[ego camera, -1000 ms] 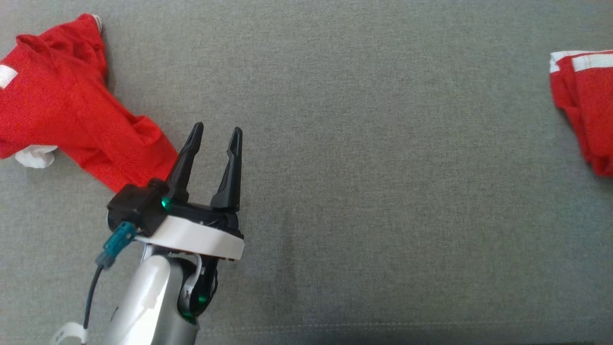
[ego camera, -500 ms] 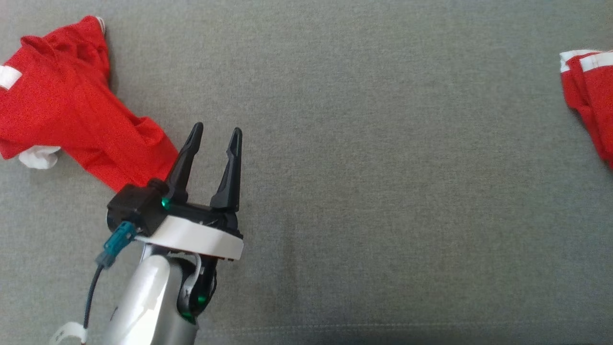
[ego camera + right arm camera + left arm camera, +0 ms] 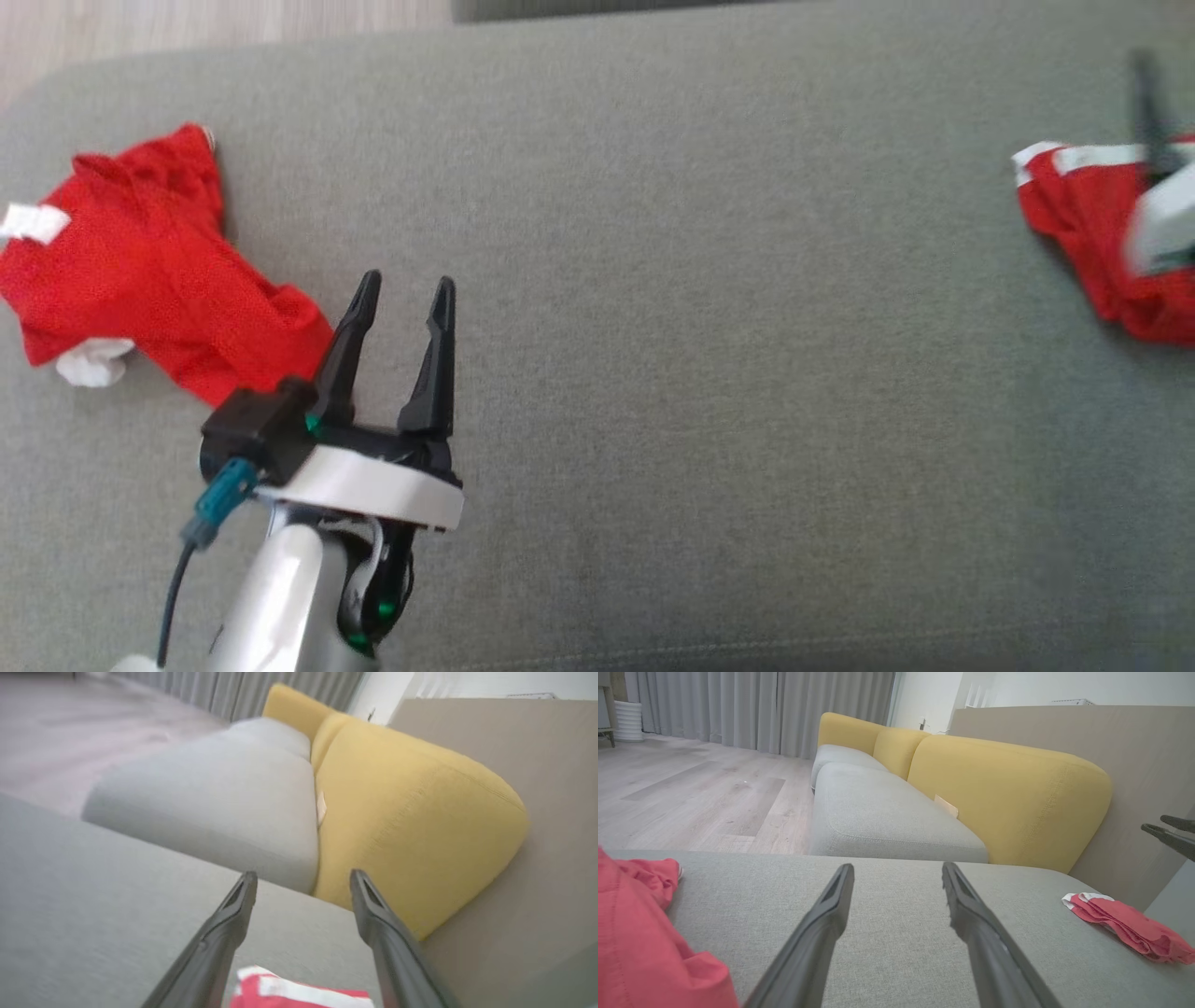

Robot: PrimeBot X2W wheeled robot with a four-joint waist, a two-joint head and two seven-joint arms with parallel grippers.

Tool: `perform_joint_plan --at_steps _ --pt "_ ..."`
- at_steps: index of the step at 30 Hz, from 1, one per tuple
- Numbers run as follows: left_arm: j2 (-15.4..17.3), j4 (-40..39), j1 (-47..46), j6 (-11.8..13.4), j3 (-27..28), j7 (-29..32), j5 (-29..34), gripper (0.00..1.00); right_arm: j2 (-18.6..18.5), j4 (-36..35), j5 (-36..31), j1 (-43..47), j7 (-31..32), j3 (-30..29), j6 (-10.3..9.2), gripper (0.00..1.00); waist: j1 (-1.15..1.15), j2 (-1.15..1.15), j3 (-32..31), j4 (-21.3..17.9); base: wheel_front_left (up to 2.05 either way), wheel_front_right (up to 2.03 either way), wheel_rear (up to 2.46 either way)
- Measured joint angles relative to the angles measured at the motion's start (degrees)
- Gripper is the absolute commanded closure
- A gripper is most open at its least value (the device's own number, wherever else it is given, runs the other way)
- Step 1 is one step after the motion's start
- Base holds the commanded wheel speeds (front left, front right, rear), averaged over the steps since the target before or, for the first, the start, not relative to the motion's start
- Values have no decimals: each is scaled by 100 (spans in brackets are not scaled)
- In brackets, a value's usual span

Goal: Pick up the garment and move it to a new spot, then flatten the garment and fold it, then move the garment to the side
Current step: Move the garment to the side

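Blurring in head view, right hand (image 3: 301, 875) gapes over garment (image 3: 299, 994).

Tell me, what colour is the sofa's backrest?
Mustard yellow; the backrest shows best in the left wrist view.

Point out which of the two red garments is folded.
The right-hand garment, by the right gripper: compact, layered, white band on top. The left-hand garment, beside the left gripper, lies spread and rumpled.

The folded garment (image 3: 1074, 224) is showing red with white bands; the cushion (image 3: 700, 373) is showing plain grey; the sofa backrest (image 3: 1008, 798) is showing yellow.
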Motion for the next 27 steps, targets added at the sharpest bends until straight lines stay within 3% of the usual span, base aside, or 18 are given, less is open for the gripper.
perform_joint_plan --at_steps 7,13,27 --pt "1 -130 235 71 59 -9 -1 0 1440 -1447 188 1295 -307 -671 0 0 0 0 -444 -88 0 0 0" --pt "3 -187 476 146 77 -9 -3 0 2253 -2105 394 2443 -631 -826 0 0 0 0 -775 -85 0 0 0" --pt "9 -199 1038 250 91 -9 -10 0 2481 -2495 1014 3875 -1112 -758 0 0 0 0 -1180 40 0 0 0"
